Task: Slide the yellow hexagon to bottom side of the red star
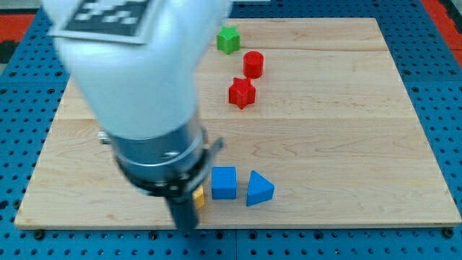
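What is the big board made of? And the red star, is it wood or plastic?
The board looks like pale, unpainted wood: grain lines and plank seams run across it, with a dull finish. The red star has even, solid colour with no grain showing; it could be painted wood or plastic, and the picture cannot settle which.
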`<state>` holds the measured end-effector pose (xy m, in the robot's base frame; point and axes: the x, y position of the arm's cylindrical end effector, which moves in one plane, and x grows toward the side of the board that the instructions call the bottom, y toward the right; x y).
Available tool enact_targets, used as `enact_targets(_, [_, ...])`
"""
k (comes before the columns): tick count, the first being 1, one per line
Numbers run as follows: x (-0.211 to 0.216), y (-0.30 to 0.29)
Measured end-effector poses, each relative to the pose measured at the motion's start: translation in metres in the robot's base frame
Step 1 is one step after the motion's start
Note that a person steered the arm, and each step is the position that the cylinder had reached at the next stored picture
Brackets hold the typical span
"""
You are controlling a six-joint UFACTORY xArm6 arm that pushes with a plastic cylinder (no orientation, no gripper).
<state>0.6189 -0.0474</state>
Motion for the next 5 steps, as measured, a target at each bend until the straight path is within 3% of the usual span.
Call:
enact_targets(2, [-0.047,0.039])
enact_targets(4, [-0.001,0.022])
enact_targets(5, [-0.032,-0.01])
